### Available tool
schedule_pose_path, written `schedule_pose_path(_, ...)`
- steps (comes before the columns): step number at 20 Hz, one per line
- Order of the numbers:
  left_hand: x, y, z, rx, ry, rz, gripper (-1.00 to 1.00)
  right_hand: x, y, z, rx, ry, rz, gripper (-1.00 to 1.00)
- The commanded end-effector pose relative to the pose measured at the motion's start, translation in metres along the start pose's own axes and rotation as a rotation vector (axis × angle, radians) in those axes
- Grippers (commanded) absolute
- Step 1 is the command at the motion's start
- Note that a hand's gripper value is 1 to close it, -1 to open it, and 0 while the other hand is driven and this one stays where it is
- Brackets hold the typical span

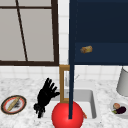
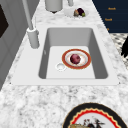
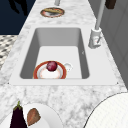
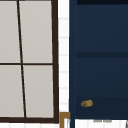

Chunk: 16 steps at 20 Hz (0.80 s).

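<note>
The landmark for all positions is the sink, a white rectangular basin set into a marble counter. In the front view, the left hand hangs in the air at the sink's left front corner, above the counter edge, with its fingers spread and straight, holding nothing and touching nothing. In the right side view, dark fingers show at the far end beyond the sink, off the counter's front edge; in the left side view a dark fingertip shape shows beside the sink's front rim. Inside the sink, a plate with an orange-red rim lies flat on the basin floor, just beside the drain, and a dark red round fruit rests on the plate. A large red sphere shows in front of the sink in the front view. The faucet stands on the sink's rear deck. On the counter left of the sink, a decorated plate carries a long tan item. On the counter right of the sink, a white plate carries an eggplant and a brown item, and a grey cylindrical vessel stands behind it. Above the sink, a dark blue cabinet door with a brass knob stands right of a window.
</note>
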Motion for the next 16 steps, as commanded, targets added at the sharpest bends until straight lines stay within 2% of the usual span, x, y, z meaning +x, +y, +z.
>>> schedule_pose_path(1, 0.000, 0.000, 0.000, 0.000, 0.000, 0.000, 0.00, -0.013, -0.007, -0.001, 0.116, -0.044, 0.006, -1.00)
schedule_pose_path(8, 0.000, 0.000, 0.000, 0.000, 0.000, 0.000, 0.00, -0.034, -0.010, 0.004, 0.194, -0.118, -0.006, -1.00)
schedule_pose_path(9, 0.000, 0.000, 0.000, 0.000, 0.000, 0.000, 0.00, -0.033, -0.012, 0.009, 0.213, -0.116, -0.037, -1.00)
schedule_pose_path(12, 0.000, 0.000, 0.000, 0.000, 0.000, 0.000, 0.00, -0.039, -0.006, 0.021, 0.215, -0.137, -0.060, -1.00)
schedule_pose_path(13, 0.000, 0.000, 0.000, 0.000, 0.000, 0.000, 0.00, -0.039, -0.004, 0.023, 0.208, -0.123, -0.072, -1.00)
schedule_pose_path(16, 0.000, 0.000, 0.000, 0.000, 0.000, 0.000, 0.00, -0.040, 0.001, 0.031, 0.174, -0.138, -0.109, -1.00)
